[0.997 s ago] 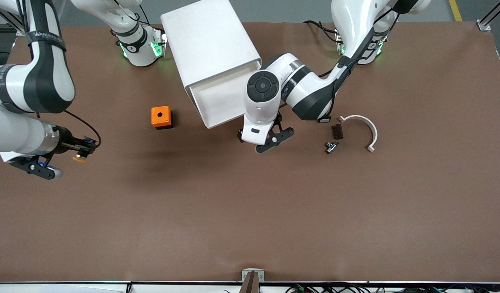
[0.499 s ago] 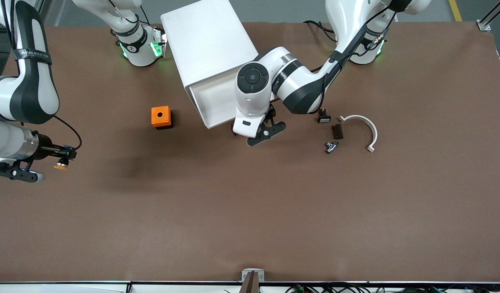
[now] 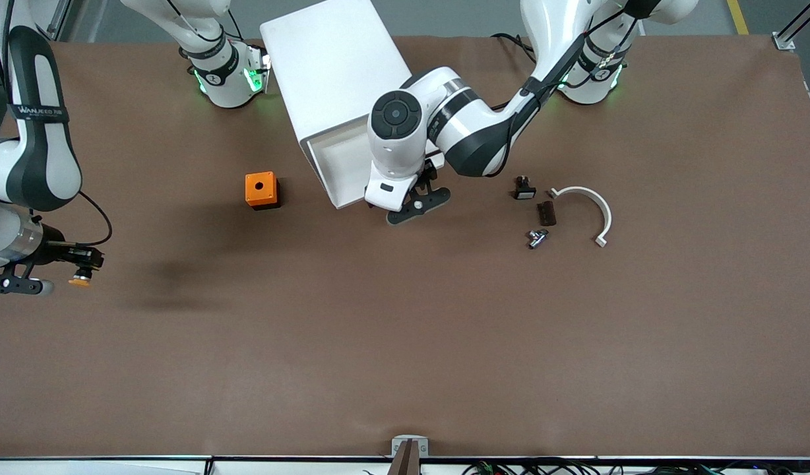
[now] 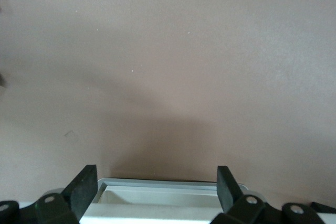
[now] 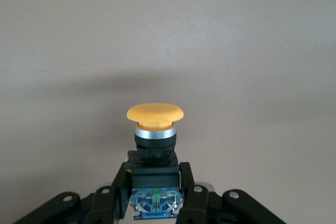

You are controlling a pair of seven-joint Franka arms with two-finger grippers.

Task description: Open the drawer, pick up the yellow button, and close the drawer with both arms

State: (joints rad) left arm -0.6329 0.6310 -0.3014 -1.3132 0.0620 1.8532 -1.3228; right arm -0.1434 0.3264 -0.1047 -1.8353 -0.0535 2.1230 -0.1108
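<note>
Front cam: high, facing the arm bases, covers the whole tabletop (image 3: 405,343). Left wrist cam: close, looks down past its end effector (image 4: 157,190) at the drawer (image 4: 157,195) rim, shared with front. Right wrist cam: close on the button (image 5: 155,124).

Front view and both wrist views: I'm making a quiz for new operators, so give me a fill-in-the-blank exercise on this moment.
1. The right pincer is shut on the ____.
2. The left pincer, with its jaws ____, is at the front edge of the drawer.
3. The drawer is ____, not pushed in.
4. The cap of the button is ____ in colour.

Missing words: button; open; open; orange-yellow
</note>
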